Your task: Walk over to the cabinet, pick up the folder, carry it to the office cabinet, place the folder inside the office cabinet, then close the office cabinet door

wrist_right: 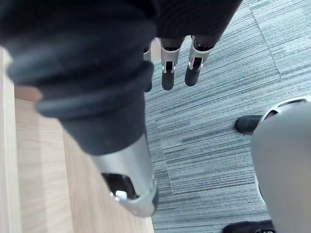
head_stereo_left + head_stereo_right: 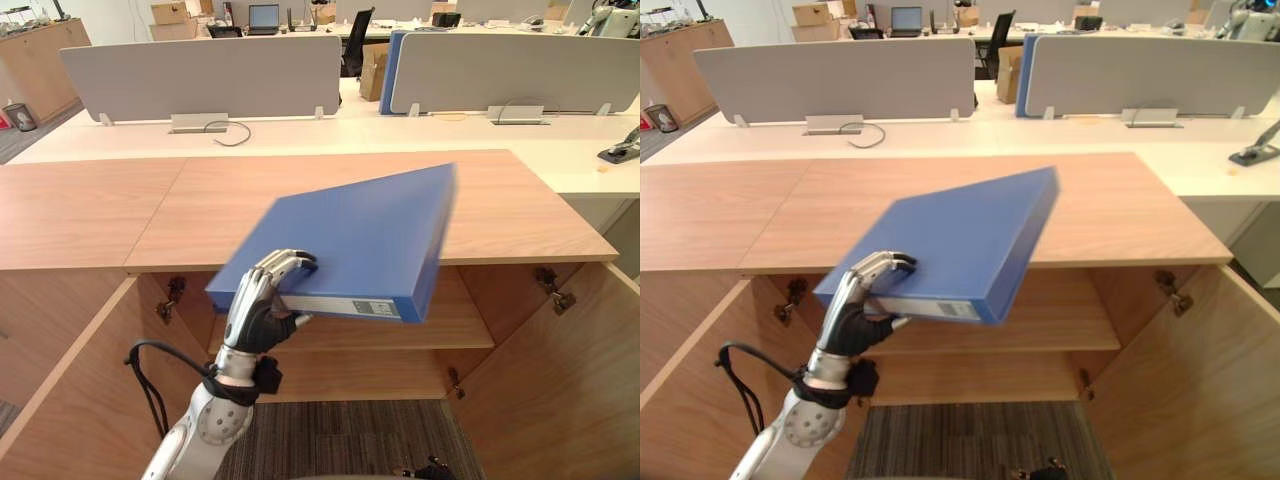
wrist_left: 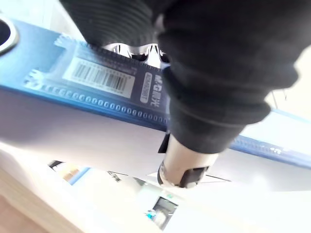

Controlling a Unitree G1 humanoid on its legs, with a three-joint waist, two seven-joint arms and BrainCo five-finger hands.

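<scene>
A blue folder point(image 2: 360, 235) hangs tilted in the air in front of the wooden office cabinet point(image 2: 250, 200), its labelled spine point(image 3: 97, 92) facing me. My left hand point(image 2: 262, 305) is shut on the folder's lower left corner, with the fingers over its top face and the thumb point(image 3: 182, 167) under it. The folder is level with the cabinet's top edge, above the inner shelf point(image 2: 450, 330). Both cabinet doors stand wide open, left door point(image 2: 70, 400) and right door point(image 2: 560, 390). My right hand point(image 1: 167, 73) hangs by a wooden panel over grey carpet, fingers straight and holding nothing.
Behind the cabinet run white desks with grey dividers point(image 2: 200, 75) and a blue panel point(image 2: 392, 70). Cardboard boxes point(image 2: 372, 72), a black chair point(image 2: 356, 40) and a laptop point(image 2: 264, 17) stand further back. Grey carpet point(image 2: 340, 440) lies in front of the cabinet.
</scene>
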